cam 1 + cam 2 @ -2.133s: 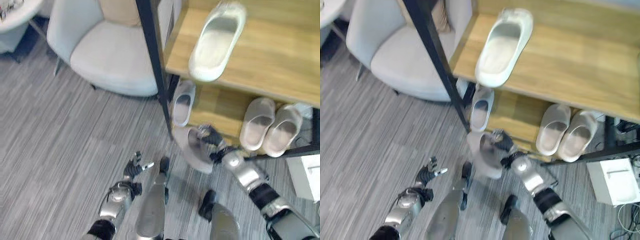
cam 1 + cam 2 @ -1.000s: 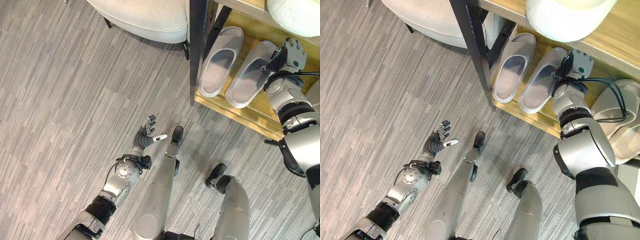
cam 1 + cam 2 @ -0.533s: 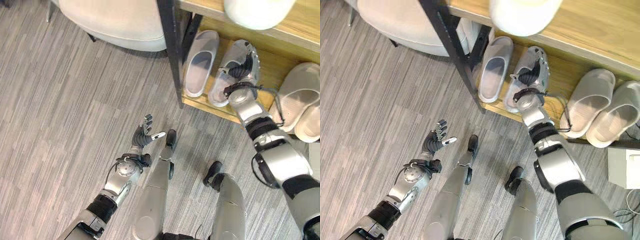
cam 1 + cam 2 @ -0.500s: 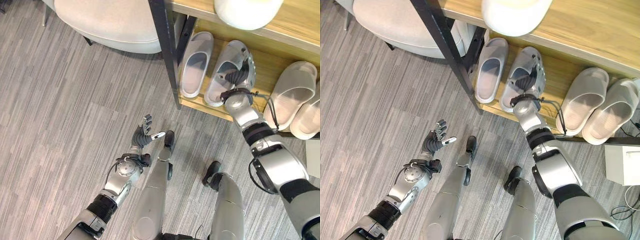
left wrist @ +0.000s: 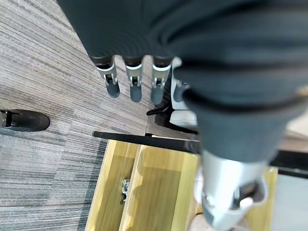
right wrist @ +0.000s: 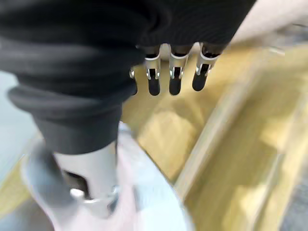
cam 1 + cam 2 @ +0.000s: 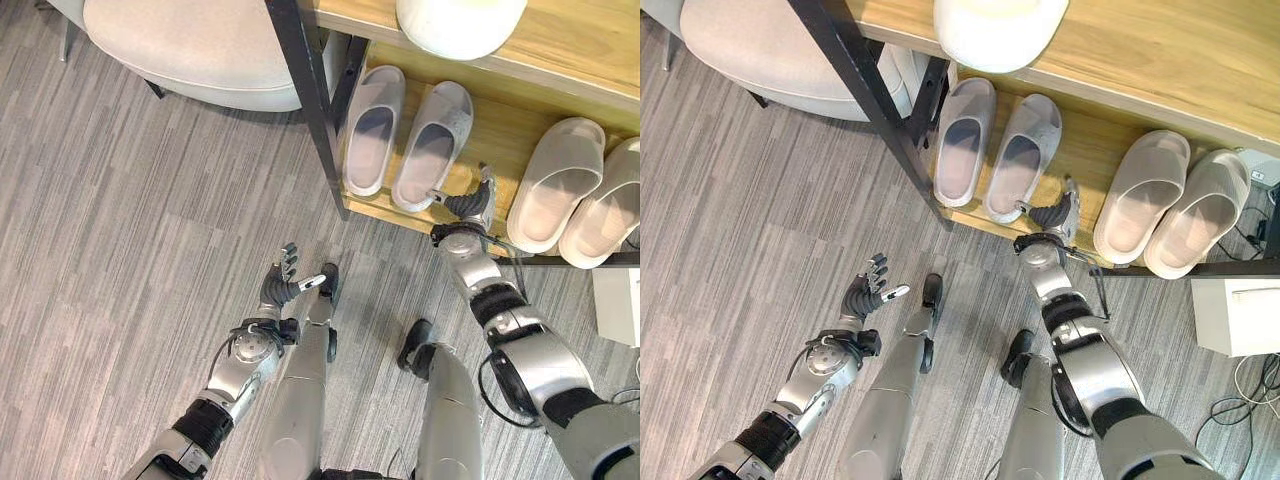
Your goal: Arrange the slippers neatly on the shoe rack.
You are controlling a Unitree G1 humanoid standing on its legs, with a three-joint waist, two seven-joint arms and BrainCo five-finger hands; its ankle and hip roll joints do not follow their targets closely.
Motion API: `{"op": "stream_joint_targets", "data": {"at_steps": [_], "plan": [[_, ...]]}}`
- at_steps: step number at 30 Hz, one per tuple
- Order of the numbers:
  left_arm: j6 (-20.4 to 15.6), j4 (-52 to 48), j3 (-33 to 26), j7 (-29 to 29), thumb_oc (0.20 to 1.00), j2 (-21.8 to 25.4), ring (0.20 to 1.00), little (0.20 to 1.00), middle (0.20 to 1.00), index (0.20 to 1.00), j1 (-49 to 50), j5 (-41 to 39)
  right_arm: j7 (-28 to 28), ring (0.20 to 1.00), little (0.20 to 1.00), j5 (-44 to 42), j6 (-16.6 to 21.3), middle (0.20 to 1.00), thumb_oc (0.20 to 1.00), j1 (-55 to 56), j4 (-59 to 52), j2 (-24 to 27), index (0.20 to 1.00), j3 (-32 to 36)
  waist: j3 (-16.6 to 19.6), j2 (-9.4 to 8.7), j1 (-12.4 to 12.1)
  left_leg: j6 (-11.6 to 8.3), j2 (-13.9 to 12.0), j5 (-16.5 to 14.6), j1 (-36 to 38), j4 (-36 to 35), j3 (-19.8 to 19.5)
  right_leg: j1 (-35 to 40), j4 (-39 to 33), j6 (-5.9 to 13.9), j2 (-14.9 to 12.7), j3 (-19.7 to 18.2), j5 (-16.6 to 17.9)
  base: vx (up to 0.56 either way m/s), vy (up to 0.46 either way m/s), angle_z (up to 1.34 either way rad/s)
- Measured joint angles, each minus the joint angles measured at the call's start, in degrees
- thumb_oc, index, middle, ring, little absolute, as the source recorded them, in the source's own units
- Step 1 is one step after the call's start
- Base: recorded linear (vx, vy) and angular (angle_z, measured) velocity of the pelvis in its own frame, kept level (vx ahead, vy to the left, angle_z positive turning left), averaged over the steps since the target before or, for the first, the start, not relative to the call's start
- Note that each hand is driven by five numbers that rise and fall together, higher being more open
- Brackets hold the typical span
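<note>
Two grey slippers lie side by side, toes inward, at the left end of the shoe rack's lower shelf [image 7: 492,140]: the left one [image 7: 371,132] and the right one [image 7: 433,143]. My right hand [image 7: 466,206] is open at the shelf's front edge, just right of the right grey slipper's heel, holding nothing. Its straight fingers [image 6: 174,79] point over the wooden shelf in the right wrist view. My left hand [image 7: 281,287] hangs open over the floor, fingers [image 5: 130,82] straight.
A pair of beige slippers [image 7: 556,181] lies at the right of the lower shelf. One white slipper [image 7: 459,22] overhangs the top shelf [image 7: 585,42]. A black rack post [image 7: 305,95] stands left of the slippers, a pale armchair [image 7: 190,45] beyond it, a white box [image 7: 616,305] at right.
My right hand has let go of the right grey slipper and drawn back to the shelf's front edge. That slipper now lies beside its mate. The camera has shifted.
</note>
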State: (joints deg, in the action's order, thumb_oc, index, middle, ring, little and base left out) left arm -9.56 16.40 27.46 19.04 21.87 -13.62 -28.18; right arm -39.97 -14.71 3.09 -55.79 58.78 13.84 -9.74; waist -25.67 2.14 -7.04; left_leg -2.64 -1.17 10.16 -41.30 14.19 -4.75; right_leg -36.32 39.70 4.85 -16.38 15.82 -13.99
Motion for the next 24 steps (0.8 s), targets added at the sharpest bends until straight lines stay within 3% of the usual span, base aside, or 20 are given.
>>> {"op": "stream_joint_targets", "data": {"at_steps": [2,6,7,8,18,22,24], "plan": [[0.05,0.07,0.00,-0.45,1.000,0.03,1.000,1.000,1.000,1.000,-0.10,0.00,1.75,1.000,1.000,-10.56,3.98,1.000,1.000,-3.55,2.71,-0.30,1.000,3.82,0.01,-0.01,-0.63,0.00,0.02,0.00,-0.01,-0.06,-0.19,0.06,-0.01,-0.19,0.00,0.15,-0.12,0.01,-0.014,0.03],[0.32,0.64,-0.03,-1.26,1.000,0.07,1.000,1.000,1.000,1.000,-0.03,-0.05,7.61,1.000,1.000,-20.70,6.33,1.000,1.000,-6.32,3.84,0.53,1.000,3.49,0.03,0.03,-1.90,0.00,0.35,0.01,-0.04,-0.24,-0.59,0.14,-0.01,-0.12,-0.17,0.33,-0.17,0.04,-0.014,0.03],[0.32,0.63,-0.20,-1.81,1.000,0.05,1.000,1.000,1.000,1.000,-0.12,-0.13,8.55,1.000,1.000,-24.17,6.50,1.000,1.000,-8.27,5.21,0.71,1.000,3.58,0.03,0.04,-2.64,-0.08,0.50,-0.02,-0.02,-0.55,-0.89,0.30,-0.18,0.77,-0.35,0.61,-1.01,0.04,0.010,0.14],[0.29,0.96,0.09,-2.24,1.000,0.10,1.000,1.000,1.000,1.000,-0.53,-0.18,9.01,1.000,1.000,-25.49,6.55,1.000,1.000,-9.42,6.24,0.89,1.000,3.44,0.05,0.07,-3.41,-0.47,0.59,0.84,-0.11,-0.52,-1.07,0.34,-0.12,0.64,-0.38,1.00,0.25,0.03,0.012,0.15],[0.32,2.33,0.57,-2.80,1.000,-0.14,1.000,1.000,1.000,1.000,-2.77,-0.45,11.38,1.000,1.000,-27.69,6.45,1.000,1.000,-8.56,5.52,1.74,1.000,1.13,0.08,0.13,-2.87,-0.44,0.36,0.35,0.62,-0.64,-1.01,1.22,-0.75,0.36,-0.38,1.03,0.17,-0.01,0.015,-0.01],[0.38,2.73,-0.18,-2.76,1.000,-0.20,1.000,1.000,1.000,1.000,-1.63,-0.42,12.01,1.000,1.000,-21.95,4.97,1.000,1.000,-0.62,-1.03,1.33,1.000,-1.52,0.08,0.10,-1.40,-0.23,0.15,0.17,3.45,-1.46,-0.56,4.04,-2.36,0.99,0.10,0.69,0.76,-0.02,-0.021,-0.08],[0.92,2.70,-0.66,-2.80,1.000,0.00,1.000,1.000,1.000,1.000,-0.39,-0.41,12.00,1.000,1.000,-19.88,3.85,1.000,1.000,2.85,-1.94,1.51,1.000,-0.84,0.19,-0.09,-0.98,-0.24,-0.78,0.18,6.83,-3.34,0.79,6.49,-4.51,0.34,0.97,-0.28,1.37,0.00,-0.048,-0.31]]}}
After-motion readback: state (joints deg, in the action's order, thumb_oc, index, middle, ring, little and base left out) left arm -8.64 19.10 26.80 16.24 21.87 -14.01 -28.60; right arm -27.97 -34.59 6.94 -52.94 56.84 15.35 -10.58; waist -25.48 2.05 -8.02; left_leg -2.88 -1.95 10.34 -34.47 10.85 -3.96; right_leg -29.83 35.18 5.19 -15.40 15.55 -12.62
